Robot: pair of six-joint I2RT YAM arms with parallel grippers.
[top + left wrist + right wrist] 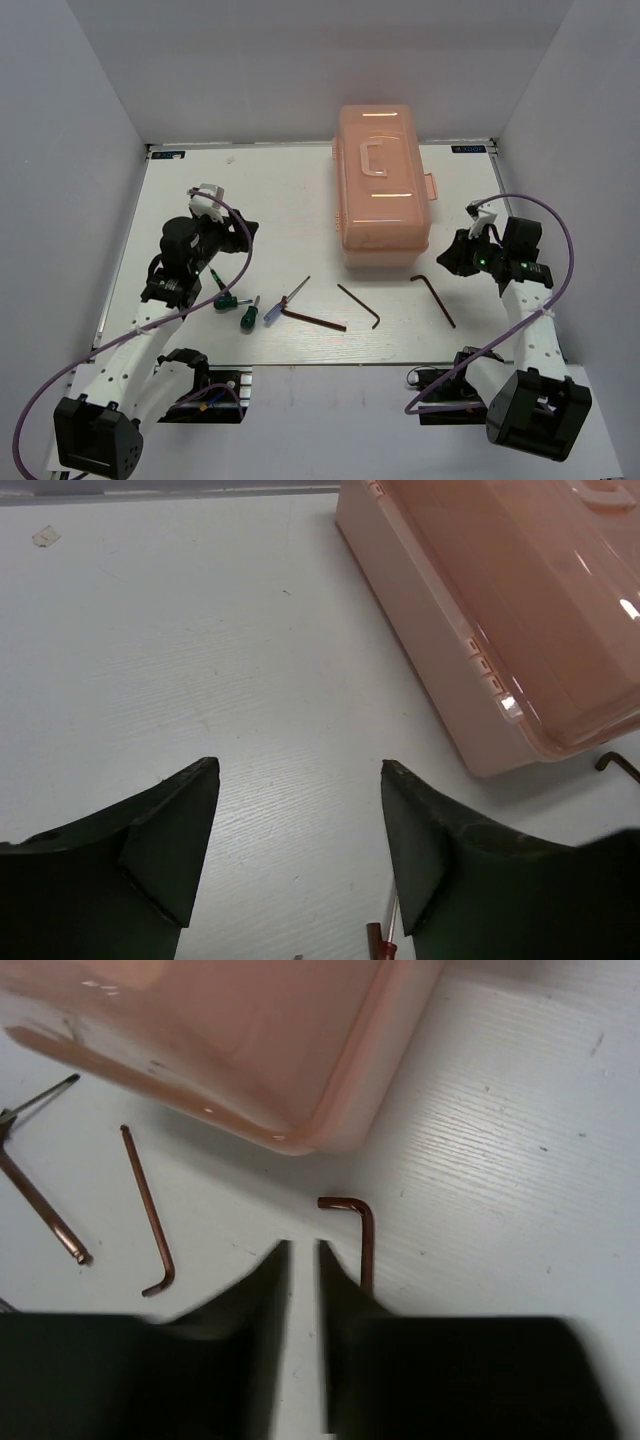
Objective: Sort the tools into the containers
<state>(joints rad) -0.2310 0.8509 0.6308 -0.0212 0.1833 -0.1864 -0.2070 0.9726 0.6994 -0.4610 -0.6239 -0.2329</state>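
The salmon-pink toolbox (385, 185) stands shut at the back middle, lid down. Three dark hex keys lie in front of it: one at the right (432, 298), one in the middle (360, 304), one further left (315, 320). Three green-handled screwdrivers (222, 298) (248, 315) and a blue-handled one (275, 308) lie to the left of them. My left gripper (245, 232) is open and empty above bare table, left of the toolbox (500, 610). My right gripper (302, 1245) is shut and empty, near the right hex key (362, 1225).
The white table (250, 190) is walled in by grey panels at the back and sides. Purple cables loop off both arms. In the right wrist view the middle hex key (150, 1210) and the left one (40, 1205) lie left of the fingers.
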